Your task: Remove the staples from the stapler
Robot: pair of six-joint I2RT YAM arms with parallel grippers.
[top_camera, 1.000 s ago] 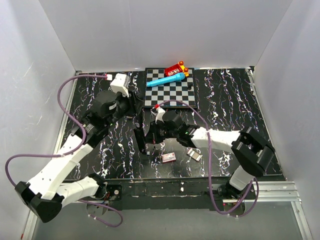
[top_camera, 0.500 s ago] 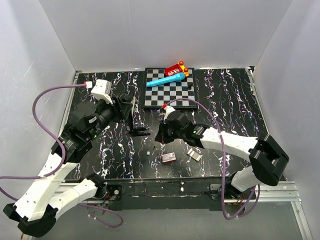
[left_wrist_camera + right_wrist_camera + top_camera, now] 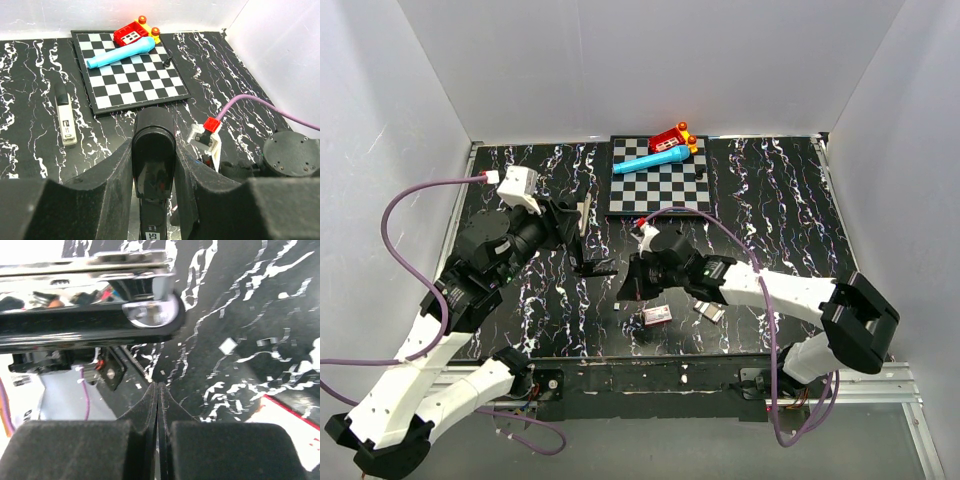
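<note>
Black padded left fingers (image 3: 112, 172) were clamped on either side of the stapler (image 3: 153, 135), partly apart with its glossy dark body filling the gap between them. From the left wrist, the stapler's rounded end pointed out toward the chessboard (image 3: 135, 80). From above, the stapler (image 3: 591, 262) sat in that grip at mid-tabletop, just in front of the board's near left corner, apparently hinged open, though the angle was hard to read.

Over on the other side, the right fingers (image 3: 147, 415) were pressed together, no gap, nothing between them. Their tips pointed up at the stapler's underside, where the silvery magazine and dark base (image 3: 90, 315) ran across the top of the right wrist view. Whether tip and stapler actually touched, I could not tell. From above, the right fingers (image 3: 628, 287) sat just to the right of the stapler.

Moving outward: a white-and-red box (image 3: 658, 315) lay on the black marbled tabletop (image 3: 770, 200) just beside the right fingers. A small tan-and-white banded block lay a little further right of the box, apart from the stapler. At the back, a turquoise marker (image 3: 655, 160) and a red toy (image 3: 672, 138) rested on the chessboard's far edge. A small pale stick (image 3: 65, 120) lay on the tabletop left of the board.
</note>
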